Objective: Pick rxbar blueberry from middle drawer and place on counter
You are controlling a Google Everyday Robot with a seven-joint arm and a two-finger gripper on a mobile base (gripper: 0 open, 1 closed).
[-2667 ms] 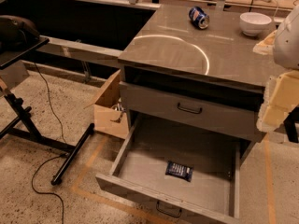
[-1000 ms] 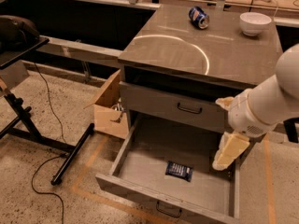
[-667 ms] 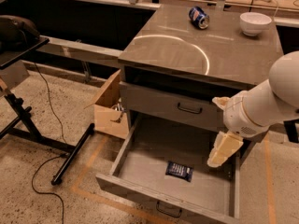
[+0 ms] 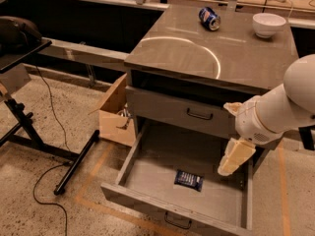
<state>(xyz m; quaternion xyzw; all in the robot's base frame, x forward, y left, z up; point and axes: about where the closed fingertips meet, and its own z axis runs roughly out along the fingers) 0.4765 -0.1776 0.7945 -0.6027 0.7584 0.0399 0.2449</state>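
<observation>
At the far left a black stand point(image 4: 29, 132) is cut off by the edge, with a cable point(image 4: 47, 97) trailing across the floor. Beside the cabinet sits an open cardboard box point(image 4: 115, 114); its contents are too dim to make out. The drawer point(image 4: 129, 156) is pulled out, its front right corner cut off at the bottom. The bar point(image 4: 189, 180) lies flat on the drawer floor, near the middle. The gripper point(image 4: 235, 157) hangs pointing down just right of the bar, apart from it; it is wide open. The white arm point(image 4: 285, 107) hides the cabinet's right side and runs off the right edge. On the worktop point(image 4: 197, 58) a can point(image 4: 209, 18) lies on its side, left of a white bowl point(image 4: 268, 24)
</observation>
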